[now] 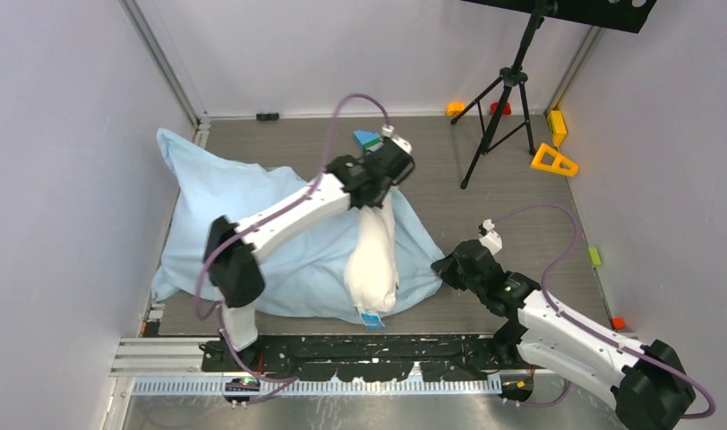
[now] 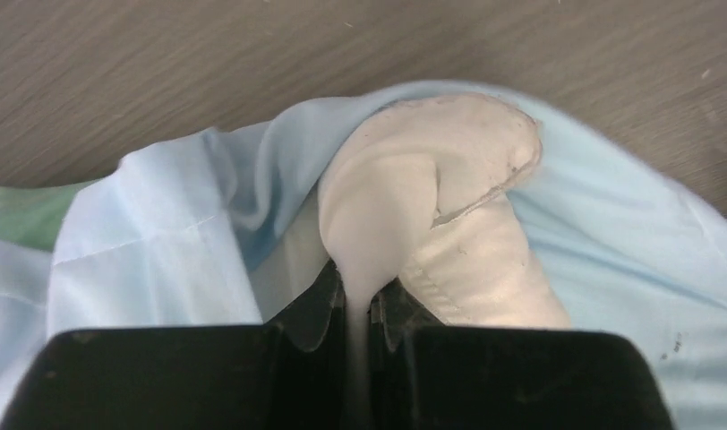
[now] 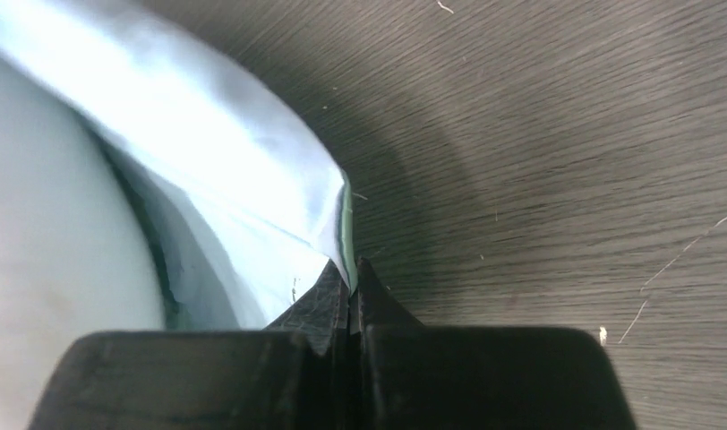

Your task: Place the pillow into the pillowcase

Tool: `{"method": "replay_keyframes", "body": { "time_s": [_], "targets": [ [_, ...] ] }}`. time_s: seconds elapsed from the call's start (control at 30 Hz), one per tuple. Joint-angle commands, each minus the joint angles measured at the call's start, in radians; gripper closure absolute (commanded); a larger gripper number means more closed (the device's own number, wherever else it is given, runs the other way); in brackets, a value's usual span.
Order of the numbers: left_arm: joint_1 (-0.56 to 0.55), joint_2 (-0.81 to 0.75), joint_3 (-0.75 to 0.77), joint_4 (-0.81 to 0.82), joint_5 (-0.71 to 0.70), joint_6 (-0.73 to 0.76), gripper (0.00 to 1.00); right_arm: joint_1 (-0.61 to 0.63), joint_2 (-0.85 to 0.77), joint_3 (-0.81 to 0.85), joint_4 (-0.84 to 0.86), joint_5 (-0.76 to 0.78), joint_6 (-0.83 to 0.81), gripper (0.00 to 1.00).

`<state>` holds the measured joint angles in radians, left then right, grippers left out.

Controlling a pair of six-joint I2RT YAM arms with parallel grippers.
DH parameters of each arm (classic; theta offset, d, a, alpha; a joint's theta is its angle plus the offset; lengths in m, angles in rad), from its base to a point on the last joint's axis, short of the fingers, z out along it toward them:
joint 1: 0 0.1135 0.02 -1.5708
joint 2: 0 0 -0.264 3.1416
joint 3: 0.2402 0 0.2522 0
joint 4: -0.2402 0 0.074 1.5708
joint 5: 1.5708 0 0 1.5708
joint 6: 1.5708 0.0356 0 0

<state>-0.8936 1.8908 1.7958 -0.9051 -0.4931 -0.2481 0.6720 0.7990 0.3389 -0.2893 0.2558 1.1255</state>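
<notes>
From the overhead view I have the pillowcase sprawled across the left and centre of the frame. The pillow shows as a white strip running down the middle of it, with blue cloth on both sides and its blue tag poking out at the lower centre. My left gripper is closed tight on a thin fold of the pillow's cover at the far end. The wrist camera shows the white fabric squeezed between the jaws, with pale blue cloth bunched just behind it. My right gripper is pinched shut on the very edge of the pillowcase hem, at the right side of the cloth, low over the table. I judge the pillow is only partly inside; how deep, I can't tell. The right grip worries me most. It has so little hem that any tug from the other arm could pull the cloth free and let the opening fall shut. The left pinch holds only the cover, not the stuffing, so a hard pull may stretch or slip the cover instead of moving the bulk. The pillow could also drag the loose case along with it and wad up.
</notes>
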Motion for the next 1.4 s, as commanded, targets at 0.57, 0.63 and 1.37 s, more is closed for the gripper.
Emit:
{"method": "replay_keyframes", "body": {
  "time_s": [0.57, 0.63, 1.37],
  "targets": [
    [0.199, -0.465, -0.243, 0.348, 0.626, -0.008, 1.00, 0.031, -0.139, 0.404, -0.382, 0.203, -0.350, 0.53],
    [0.204, -0.458, -0.235, 0.358, 0.662, -0.032, 1.00, 0.034, -0.152, 0.422, -0.325, 0.121, -0.377, 0.55],
    [0.242, -0.446, -0.175, 0.325, 0.786, -0.109, 1.00, 0.089, 0.525, 0.280, 0.681, -0.012, -0.611, 0.38]
  ]
}}
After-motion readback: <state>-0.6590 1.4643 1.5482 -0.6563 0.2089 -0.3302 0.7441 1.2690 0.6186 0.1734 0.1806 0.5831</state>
